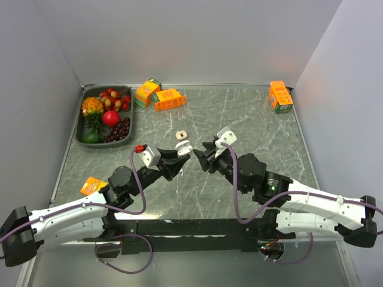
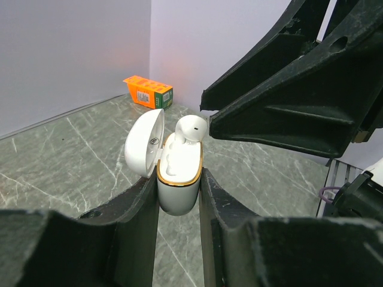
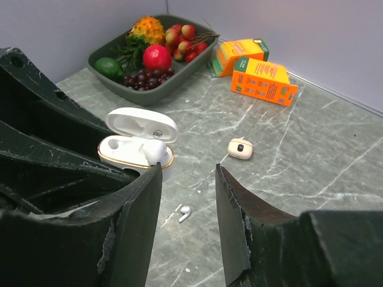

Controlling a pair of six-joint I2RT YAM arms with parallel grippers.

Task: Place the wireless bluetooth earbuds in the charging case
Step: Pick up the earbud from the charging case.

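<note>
My left gripper (image 2: 178,179) is shut on the white charging case (image 2: 178,190), which has a gold rim and its lid (image 2: 143,143) swung open. One white earbud (image 2: 192,127) stands in the case's slot with its head sticking up. My right gripper (image 3: 188,170) is open and holds nothing. Its left fingertip (image 3: 149,179) is close beside the case (image 3: 122,152) and that earbud (image 3: 154,150). A second earbud (image 3: 184,213) lies loose on the marble table below the right gripper. From above, the two grippers meet around the case (image 1: 185,148) mid-table.
A small beige case (image 1: 181,136) lies just behind the grippers. A dark tray (image 1: 79,125) of fruit stands at the back left. Two orange boxes (image 1: 170,99) lie beside it, another orange box (image 1: 280,96) sits at the back right, and an orange packet (image 1: 93,185) rests by the left arm.
</note>
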